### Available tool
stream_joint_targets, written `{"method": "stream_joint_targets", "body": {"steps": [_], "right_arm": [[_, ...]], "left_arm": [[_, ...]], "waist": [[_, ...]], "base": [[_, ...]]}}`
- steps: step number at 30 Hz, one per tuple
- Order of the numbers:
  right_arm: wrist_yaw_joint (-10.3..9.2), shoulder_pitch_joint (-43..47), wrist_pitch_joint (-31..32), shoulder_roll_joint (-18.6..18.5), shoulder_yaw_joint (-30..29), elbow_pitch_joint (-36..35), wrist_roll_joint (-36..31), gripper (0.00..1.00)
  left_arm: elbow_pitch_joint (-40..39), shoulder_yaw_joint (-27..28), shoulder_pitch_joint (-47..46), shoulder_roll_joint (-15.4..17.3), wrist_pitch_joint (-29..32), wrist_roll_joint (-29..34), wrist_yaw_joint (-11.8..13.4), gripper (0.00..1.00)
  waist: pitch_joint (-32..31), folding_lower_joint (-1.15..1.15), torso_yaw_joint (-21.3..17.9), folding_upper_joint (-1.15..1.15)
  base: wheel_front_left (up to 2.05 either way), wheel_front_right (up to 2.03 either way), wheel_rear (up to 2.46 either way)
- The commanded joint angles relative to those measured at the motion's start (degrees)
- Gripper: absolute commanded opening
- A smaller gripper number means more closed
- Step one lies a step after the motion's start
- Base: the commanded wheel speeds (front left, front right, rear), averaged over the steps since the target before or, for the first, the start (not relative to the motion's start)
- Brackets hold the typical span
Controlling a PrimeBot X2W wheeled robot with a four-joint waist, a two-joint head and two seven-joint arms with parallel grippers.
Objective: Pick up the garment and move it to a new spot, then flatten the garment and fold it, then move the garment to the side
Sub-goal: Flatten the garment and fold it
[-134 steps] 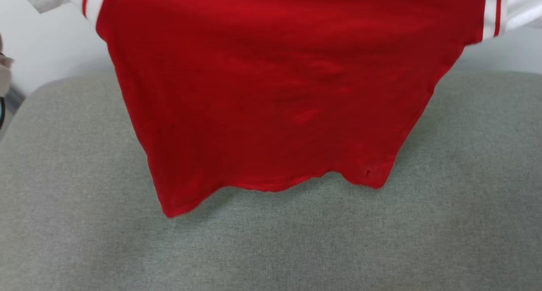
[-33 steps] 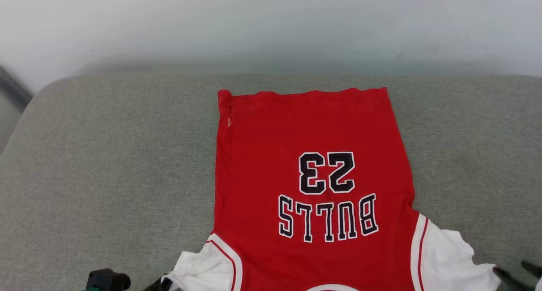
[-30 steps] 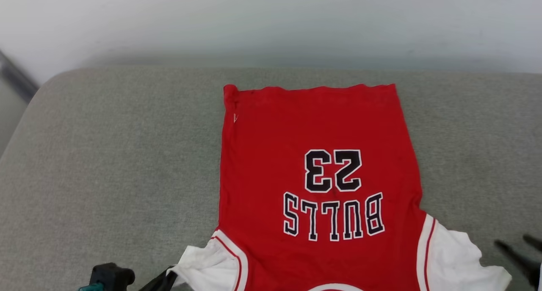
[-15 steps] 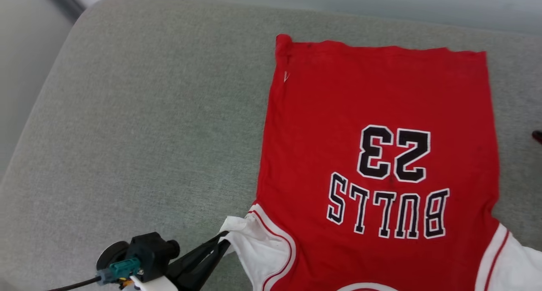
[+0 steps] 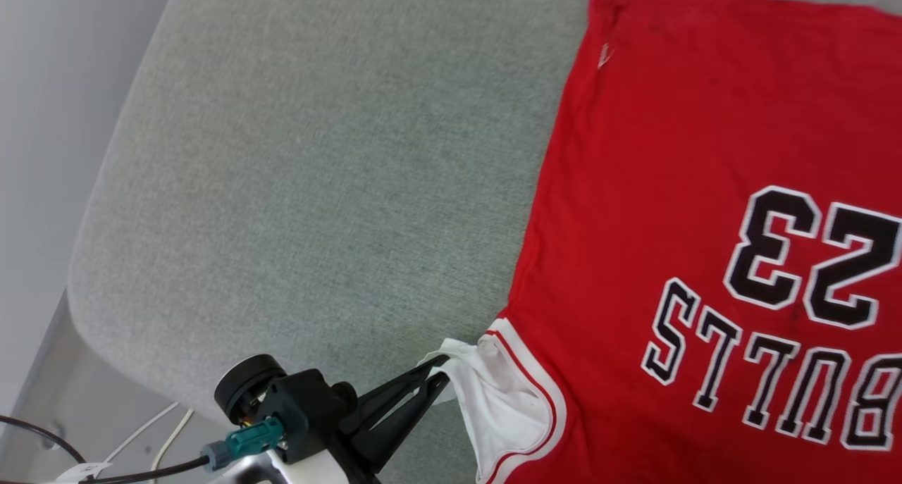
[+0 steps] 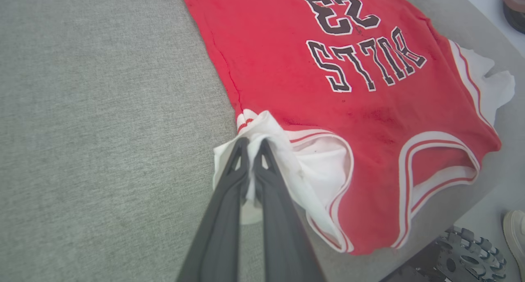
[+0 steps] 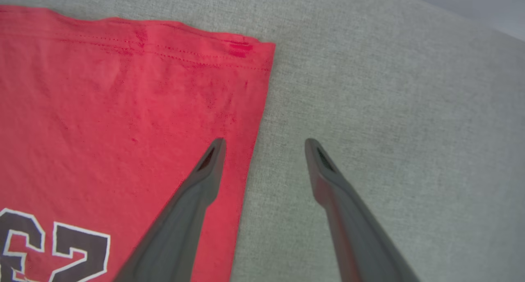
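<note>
In the head view, the grey cushion [image 5: 317,153] curved down at its rounded left edge, with pale cables [image 5: 162,427] on the floor beyond it. From that edge a wide stretch of bare fabric ran across to the garment [image 5: 669,153], which lay on the cushion's right part. In the right wrist view more bare cushion lay past the garment's other side edge and above its hem corner.

The garment lay flat, chest up. It was bright red, with dark, white-outlined "23" and "BULLS" (upside down from the head). Its short sleeves were white with red-and-white striped trim, and the left wrist view showed the collar close to the cushion's near edge.

The left fingers [image 6: 253,141] reached in low from the lower left, pressed together on the bunched white sleeve. The right fingers [image 7: 265,141] were spread wide and gripped nothing, one tip over the red cloth by its side edge, the other over bare cushion. Whether they touched the cloth I could not tell.
</note>
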Motion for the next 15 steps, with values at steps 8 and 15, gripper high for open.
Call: {"method": "stream_joint_targets", "body": {"steps": [8,15], "right_arm": [[-0.02,-1.41,1.98,1.85,-1.67,2.92,-5.26,1.0],[-0.01,4.52,4.03,3.24,-3.89,4.06,-6.0,0.0]], "left_arm": [[0.97,-0.1,-1.57,-2.07,-1.3,0.38,-0.63,0.0],[2.57,-0.21,-1.65,-3.01,-2.05,-0.29,-1.01,0.0]], "waist": [[4.81,-0.02,4.53,0.0],[4.93,-0.02,4.87,0.0]], "base": [[0.0,0.0,0.0],[0.0,0.0,0.0]]}}
